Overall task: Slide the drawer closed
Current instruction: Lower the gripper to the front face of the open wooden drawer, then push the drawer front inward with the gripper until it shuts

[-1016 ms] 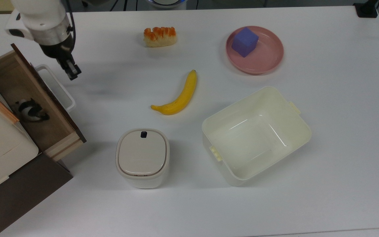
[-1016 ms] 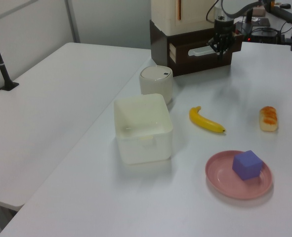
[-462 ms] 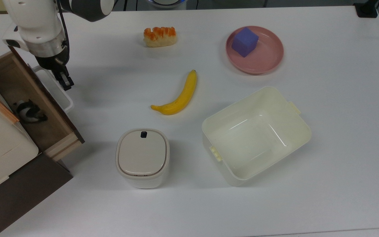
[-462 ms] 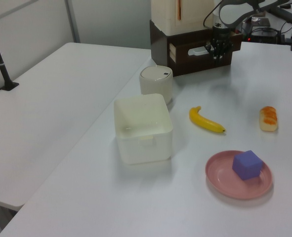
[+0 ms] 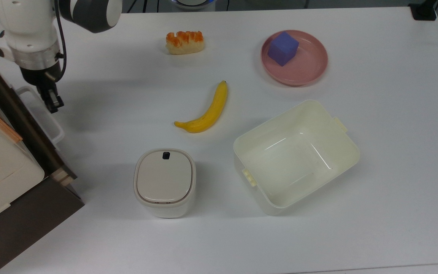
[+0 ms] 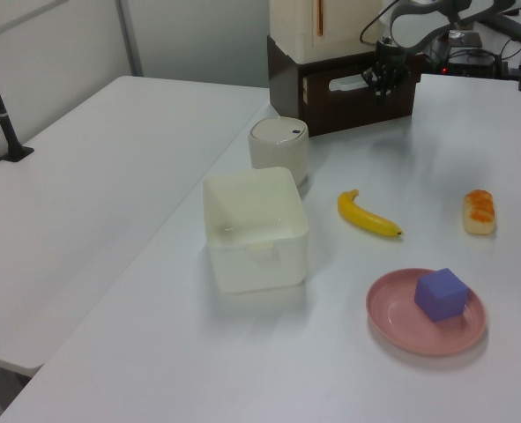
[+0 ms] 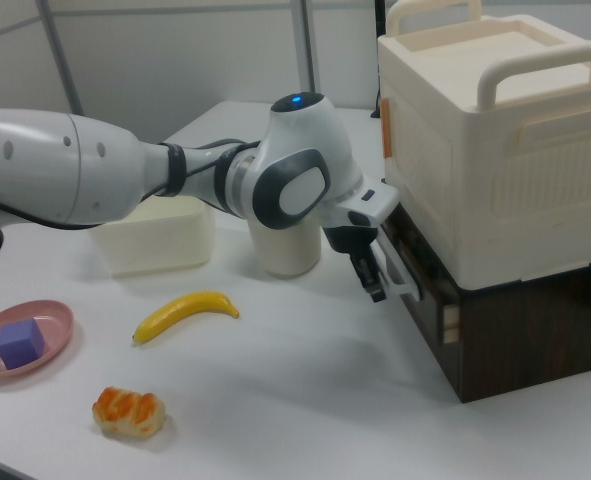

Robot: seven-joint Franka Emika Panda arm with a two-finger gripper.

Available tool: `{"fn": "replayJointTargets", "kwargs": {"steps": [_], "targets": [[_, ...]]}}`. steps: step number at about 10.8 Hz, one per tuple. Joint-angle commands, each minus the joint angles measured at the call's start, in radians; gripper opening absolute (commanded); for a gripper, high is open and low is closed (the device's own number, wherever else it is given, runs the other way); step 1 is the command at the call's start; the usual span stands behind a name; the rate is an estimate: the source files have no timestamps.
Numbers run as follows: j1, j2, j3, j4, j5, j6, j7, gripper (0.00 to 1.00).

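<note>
The drawer sits almost fully inside the dark brown cabinet at the top view's left. Only a thin strip of its light-wood side shows at the near corner. Its dark front panel carries a white loop handle. My gripper points down just outside that handle, fingers shut and holding nothing. In the right view my gripper is right against the handle, beside the cabinet. In the left view my gripper is at the cabinet's front.
A cream storage box rests on the cabinet. On the table are a white lidded container, a cream bin, a banana, a pastry and a pink plate holding a purple cube.
My gripper moved toward the top view's left, pushing the drawer in. The drawer's open inside and the small object in it have gone from sight.
</note>
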Motion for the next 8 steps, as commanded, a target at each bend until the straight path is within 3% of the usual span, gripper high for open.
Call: {"fn": "replayJointTargets", "kwargs": {"steps": [1,8], "targets": [[-0.013,0.04,-0.006,0.043,-0.051,0.074,0.015,0.0],[-0.032,0.089,-0.005,0.109,-0.077,0.078,0.012,0.0]]}}
